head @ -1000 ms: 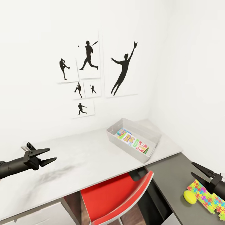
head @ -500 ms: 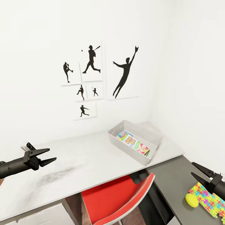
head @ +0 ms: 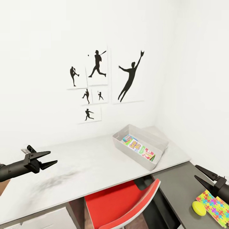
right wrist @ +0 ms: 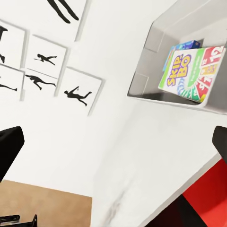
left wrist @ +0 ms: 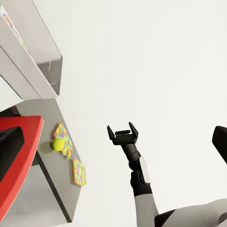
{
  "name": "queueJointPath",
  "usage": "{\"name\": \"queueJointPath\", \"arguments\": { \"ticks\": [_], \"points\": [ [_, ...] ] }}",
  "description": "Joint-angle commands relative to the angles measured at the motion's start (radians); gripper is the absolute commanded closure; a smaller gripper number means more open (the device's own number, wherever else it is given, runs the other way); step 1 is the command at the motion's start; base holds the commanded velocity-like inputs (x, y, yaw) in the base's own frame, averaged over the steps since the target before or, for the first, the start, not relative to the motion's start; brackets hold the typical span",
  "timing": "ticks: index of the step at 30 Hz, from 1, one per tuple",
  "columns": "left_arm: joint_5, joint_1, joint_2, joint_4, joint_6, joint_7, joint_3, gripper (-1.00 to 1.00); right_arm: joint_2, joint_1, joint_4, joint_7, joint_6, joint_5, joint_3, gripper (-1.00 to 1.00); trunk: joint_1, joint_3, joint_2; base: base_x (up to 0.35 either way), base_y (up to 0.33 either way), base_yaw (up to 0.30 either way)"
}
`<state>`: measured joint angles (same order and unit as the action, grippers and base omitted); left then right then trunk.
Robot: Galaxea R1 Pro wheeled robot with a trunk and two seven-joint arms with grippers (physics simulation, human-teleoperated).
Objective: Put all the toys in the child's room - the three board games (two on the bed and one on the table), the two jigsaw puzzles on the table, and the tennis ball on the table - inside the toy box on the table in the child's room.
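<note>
Toy box (head: 149, 160) on table (head: 89, 159), holding apparently two board games (head: 139, 148); tennis ball (head: 199, 208) touches jigsaw puzzle (head: 216, 208) at right; chair (head: 124, 203) in front.

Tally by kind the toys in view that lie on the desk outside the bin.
Puzzles: 2
Ball: 1
Total: 3
</note>
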<state>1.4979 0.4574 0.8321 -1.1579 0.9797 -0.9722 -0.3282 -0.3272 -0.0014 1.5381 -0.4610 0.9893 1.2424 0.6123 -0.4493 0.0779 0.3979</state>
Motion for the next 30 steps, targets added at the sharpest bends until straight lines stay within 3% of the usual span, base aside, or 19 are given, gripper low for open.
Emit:
{"name": "queueJointPath", "arguments": {
  "ticks": [1, 8, 30],
  "points": [
    [0.004, 0.003, 0.001, 0.001, 0.004, -0.003, -0.005, -1.00, -0.001, 0.000, 0.000, -0.007, 0.003, -0.006, 0.002, -1.00, -0.001, 0.002, 0.002, -0.031, 0.005, 0.027],
    [0.004, 0.003, 0.001, 0.001, 0.004, -0.004, -0.005, -1.00, -0.001, 0.000, -0.003, -0.006, 0.003, -0.006, 0.001, -1.00, -0.001, 0.001, 0.002, -0.086, 0.023, -0.131],
    [0.004, 0.003, 0.004, -0.001, 0.004, -0.011, -0.001, -1.00, 0.000, 0.000, -0.008, -0.003, 0.002, -0.007, 0.000, -1.00, -0.001, 0.000, 0.002, -0.029, 0.001, -0.274]
  ]
}}
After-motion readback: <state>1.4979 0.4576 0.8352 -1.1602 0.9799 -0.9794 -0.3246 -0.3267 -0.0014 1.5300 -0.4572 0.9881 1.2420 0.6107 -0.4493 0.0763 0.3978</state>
